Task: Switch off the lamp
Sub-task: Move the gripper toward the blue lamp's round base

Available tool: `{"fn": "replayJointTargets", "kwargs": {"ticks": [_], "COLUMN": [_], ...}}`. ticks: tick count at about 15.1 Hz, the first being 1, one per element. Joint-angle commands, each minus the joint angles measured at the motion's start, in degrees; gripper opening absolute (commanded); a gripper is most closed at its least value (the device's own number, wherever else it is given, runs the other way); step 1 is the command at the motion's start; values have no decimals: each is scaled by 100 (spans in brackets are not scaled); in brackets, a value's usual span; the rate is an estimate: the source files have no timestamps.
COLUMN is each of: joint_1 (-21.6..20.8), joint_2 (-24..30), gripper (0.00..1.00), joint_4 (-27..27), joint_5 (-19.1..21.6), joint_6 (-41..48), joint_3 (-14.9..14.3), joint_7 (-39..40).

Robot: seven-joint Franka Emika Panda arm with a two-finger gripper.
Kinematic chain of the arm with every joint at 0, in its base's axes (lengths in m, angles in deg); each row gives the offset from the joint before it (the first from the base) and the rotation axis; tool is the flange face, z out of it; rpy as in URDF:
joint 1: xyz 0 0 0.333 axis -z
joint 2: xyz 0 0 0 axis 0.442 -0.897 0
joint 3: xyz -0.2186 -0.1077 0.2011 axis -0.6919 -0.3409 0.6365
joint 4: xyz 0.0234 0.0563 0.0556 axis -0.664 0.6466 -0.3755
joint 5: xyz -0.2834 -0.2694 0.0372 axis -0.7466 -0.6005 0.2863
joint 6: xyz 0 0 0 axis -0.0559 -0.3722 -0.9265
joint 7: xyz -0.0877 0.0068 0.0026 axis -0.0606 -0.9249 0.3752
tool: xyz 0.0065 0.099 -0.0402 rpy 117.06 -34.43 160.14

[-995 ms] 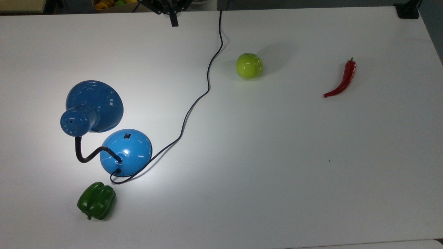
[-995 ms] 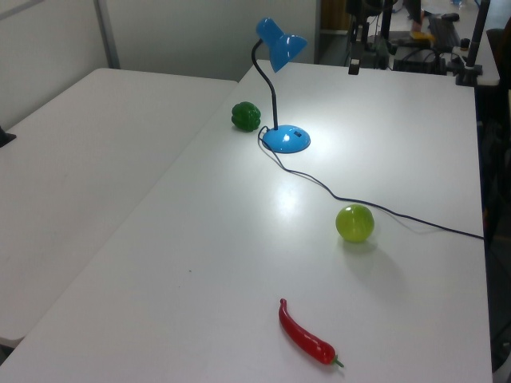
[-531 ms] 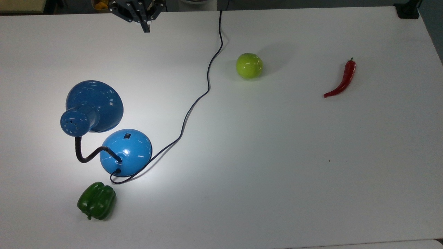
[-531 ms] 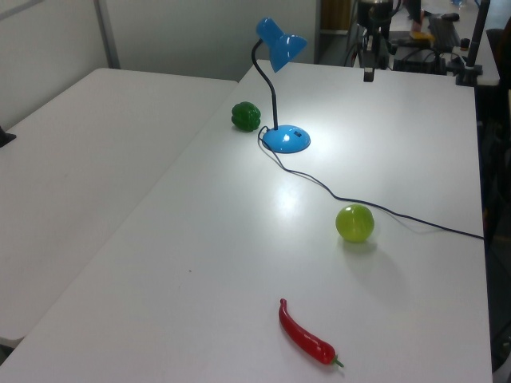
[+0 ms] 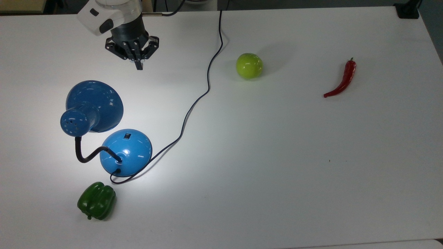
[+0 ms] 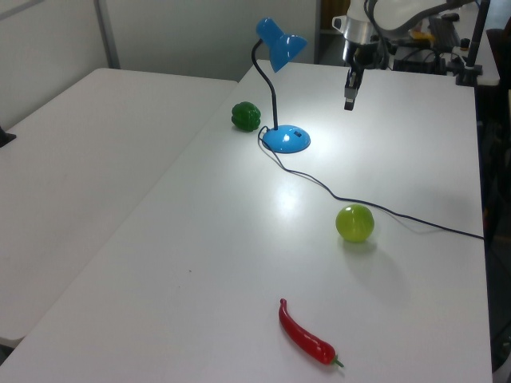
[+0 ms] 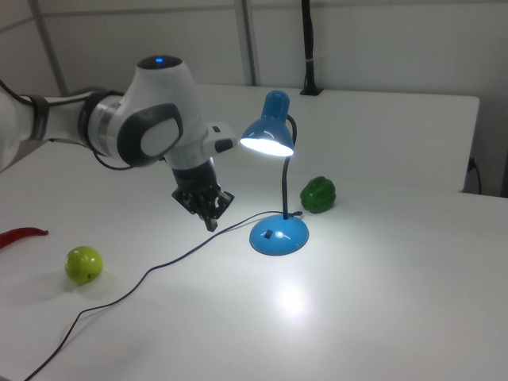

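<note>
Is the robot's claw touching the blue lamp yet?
Apart. In the top view, bare white table lies between the gripper and the lamp; the left view shows that gap too.

Bare table [image 5: 145,100] separates gripper [image 5: 139,66] from lamp [image 5: 126,152]; shade [image 5: 95,103] overhangs beside.

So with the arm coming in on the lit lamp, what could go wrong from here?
The gripper hangs above the table, apart from the lamp.

1. The shade overhangs the way to the switch; a straight descent could knock it.
2. The switch is small on a domed, glossy base; the fingers might slide off or shove the base toward the green pepper.
3. The cord runs beside the base and could snag.
</note>
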Motion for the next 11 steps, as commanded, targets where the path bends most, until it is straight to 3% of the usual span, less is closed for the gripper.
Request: {"fn": "replayJointTargets", "kwargs": {"ticks": [1, 11], "joint_1": [60, 60], "joint_2": [-206, -1217], "gripper": [0, 0], "joint_4": [376, 324], "joint_5": [-68, -50], "joint_6": [-1289, -3489], "joint_3": [-37, -28], "joint_7": [-329, -725]}}
